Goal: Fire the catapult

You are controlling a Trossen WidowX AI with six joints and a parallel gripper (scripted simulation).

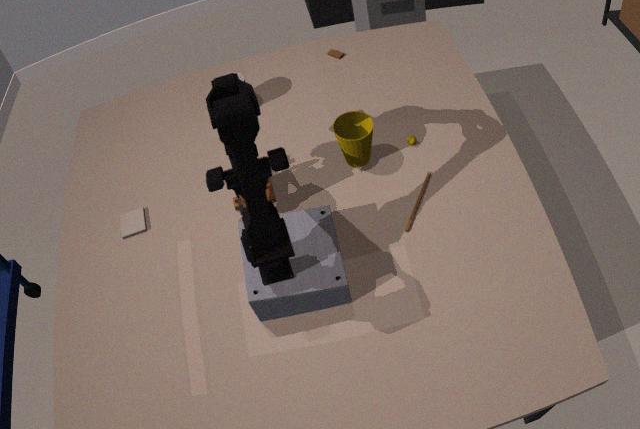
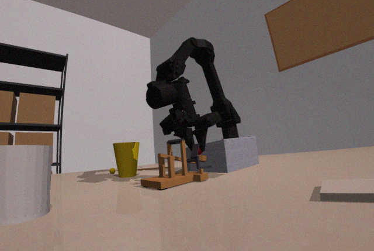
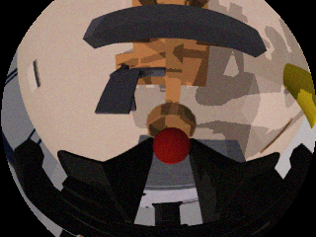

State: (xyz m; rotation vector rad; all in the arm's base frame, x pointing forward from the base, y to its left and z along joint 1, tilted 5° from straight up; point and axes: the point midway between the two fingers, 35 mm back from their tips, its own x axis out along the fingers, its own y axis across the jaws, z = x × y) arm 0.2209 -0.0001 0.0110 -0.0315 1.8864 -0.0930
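My gripper [image 2: 197, 151] [image 3: 171, 142] is shut on the red ball [image 2: 200, 150] [image 3: 171, 146]. It holds the ball at the round wooden cup [image 3: 156, 119] on the end of the catapult's throwing arm; whether ball and cup touch I cannot tell. The catapult [image 1: 270, 190] [image 2: 178, 179] [image 3: 197, 74] stands on the table in front of my base, mostly hidden by my arm in the top view. Its dark crossbar [image 2: 175, 141] [image 3: 173, 24] is farther along the frame. The white mug [image 2: 22, 181] stands large at the left in the exterior view; in the top view my arm hides nearly all of it.
A yellow cup [image 1: 356, 142] [image 2: 127, 160] [image 3: 299, 89] stands right of the catapult in the top view. A small yellow ball [image 1: 411, 140] [image 2: 112, 170] and a wooden stick [image 1: 418, 202] lie beyond it. A pale flat block [image 1: 134, 222] lies left; a brown piece [image 1: 336, 53] lies far back.
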